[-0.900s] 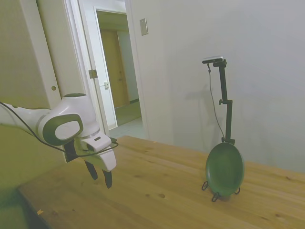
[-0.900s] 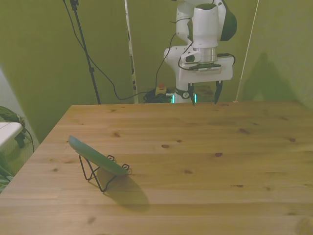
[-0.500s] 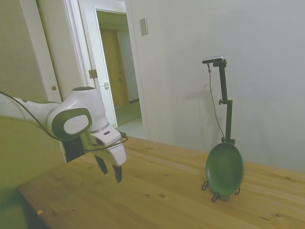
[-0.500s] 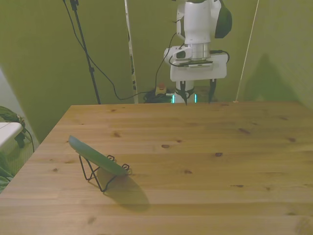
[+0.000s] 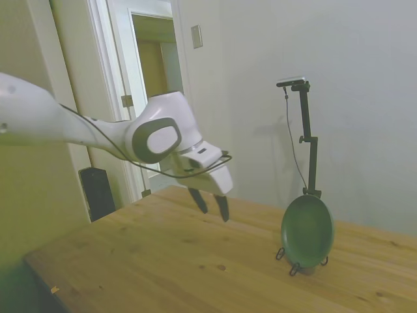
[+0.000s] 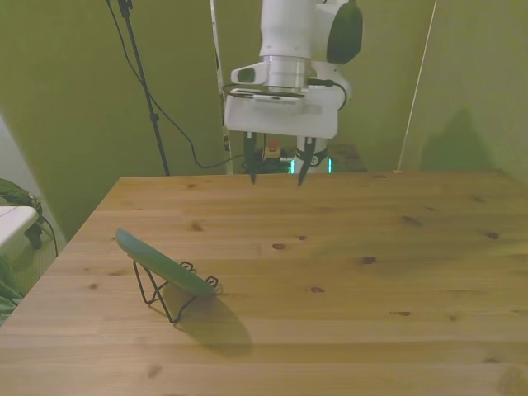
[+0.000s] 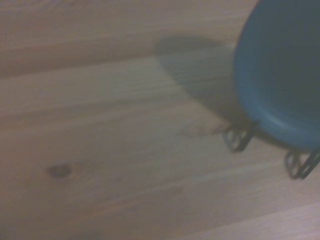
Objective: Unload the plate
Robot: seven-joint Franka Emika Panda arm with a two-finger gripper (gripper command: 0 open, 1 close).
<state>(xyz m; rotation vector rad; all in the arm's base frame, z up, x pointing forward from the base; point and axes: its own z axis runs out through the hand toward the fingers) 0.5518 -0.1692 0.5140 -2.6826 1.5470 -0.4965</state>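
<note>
Seen edge-on in the front view but as a smooth round disc from the side, the dark green plate [image 5: 307, 231] leans tilted in a thin black wire stand [image 6: 165, 294] on the knotty wooden surface [image 6: 346, 280], well apart from the empty hand [image 6: 276, 175], whose fingers are spread.

Side, front and close wrist views, all sharing the plate [image 5: 307, 231] on the table [image 6: 346, 305].

gripper [image 5: 214, 207] hangs above the table [image 5: 163, 261], fingers parted, empty. plate [image 5: 307, 231] leans upright in wire stand [image 5: 290, 264], well apart.
</note>
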